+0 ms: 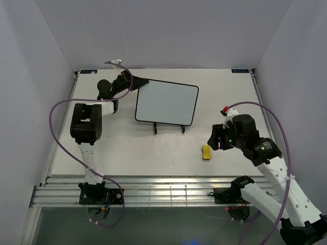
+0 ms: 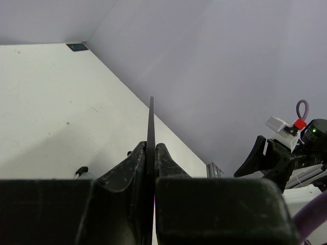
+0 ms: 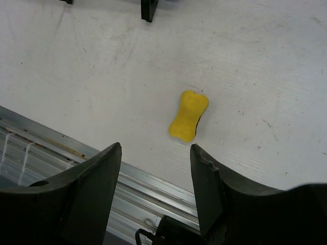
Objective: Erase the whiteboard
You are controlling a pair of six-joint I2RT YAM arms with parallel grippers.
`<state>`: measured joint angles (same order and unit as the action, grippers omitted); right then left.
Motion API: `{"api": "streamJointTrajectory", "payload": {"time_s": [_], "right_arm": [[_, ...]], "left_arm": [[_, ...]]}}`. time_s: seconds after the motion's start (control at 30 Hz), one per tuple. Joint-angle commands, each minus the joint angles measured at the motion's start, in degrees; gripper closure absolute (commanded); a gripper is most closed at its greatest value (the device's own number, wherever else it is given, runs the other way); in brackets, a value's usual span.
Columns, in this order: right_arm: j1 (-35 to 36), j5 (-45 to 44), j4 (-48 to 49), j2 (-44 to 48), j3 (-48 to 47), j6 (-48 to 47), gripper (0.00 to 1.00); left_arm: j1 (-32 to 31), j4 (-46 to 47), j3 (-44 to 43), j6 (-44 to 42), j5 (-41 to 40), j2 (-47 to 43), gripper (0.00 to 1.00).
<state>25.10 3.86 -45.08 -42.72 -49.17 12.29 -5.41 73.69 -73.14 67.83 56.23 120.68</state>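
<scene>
Gripping the whiteboard (image 1: 167,103) by its thin black frame, our left claw (image 2: 150,149) is clamping tight on that edge. We are judging this hold steadies the board on its small black feet. The board face, running out ahead of those fingers, is showing blank. Our right claw (image 3: 156,149) is hanging wide open and empty. The yellow eraser (image 3: 188,116) is lying on the table (image 1: 230,92) just beyond its fingertips.

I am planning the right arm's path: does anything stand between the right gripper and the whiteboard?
Nothing visible does. The yellow eraser lies on the table just beside the right gripper, on the near side, off the line to the whiteboard.
</scene>
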Motion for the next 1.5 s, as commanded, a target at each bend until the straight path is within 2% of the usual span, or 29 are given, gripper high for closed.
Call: {"api": "streamJointTrajectory", "payload": {"time_s": [0.0, 0.6, 1.07, 1.33, 1.47], "right_arm": [[-0.23, 0.36, -0.89, -0.26, 0.91, -1.57, 0.38], [-0.23, 2.47, 0.96, -1.75, 2.58, -2.71, 0.38], [-0.23, 4.23, 1.31, -1.49, 3.2, -3.33, 0.38], [-0.23, 5.28, 1.05, -0.61, 3.38, -3.77, 0.38], [-0.23, 5.63, 0.87, -0.08, 3.11, -3.94, 0.38]], "left_arm": [[0.57, 13.14, -3.93, 3.97, 2.4, -0.98, 1.0], [1.37, 19.91, -4.73, 3.36, 2.92, 5.62, 1.0], [1.02, 22.81, -1.65, -7.44, 1.43, 6.49, 1.0], [0.84, 23.08, 3.0, -22.11, 2.75, 3.68, 1.0], [0.84, 23.08, 2.31, -23.45, 4.24, 3.33, 1.0]]}}
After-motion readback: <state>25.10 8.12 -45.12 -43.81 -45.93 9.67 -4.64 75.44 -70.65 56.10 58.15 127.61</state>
